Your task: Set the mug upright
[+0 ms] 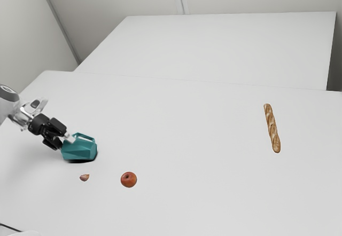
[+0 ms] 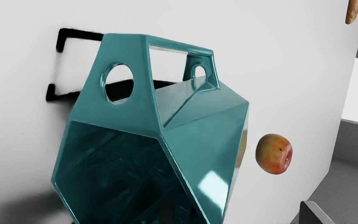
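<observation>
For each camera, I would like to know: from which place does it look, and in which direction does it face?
Exterior view: at the arm's side, looking down across the table; the arm and open tool enter at the exterior view's left.
Wrist view: at the arm's end, facing the lying mug's opening; a finger shows at the bottom edge.
Both share: mug, apple, baguette, table.

The faceted teal mug (image 2: 197,140) lies on its side on the table (image 1: 187,140), handle (image 2: 180,46) up, open mouth (image 2: 113,168) sideways.
</observation>
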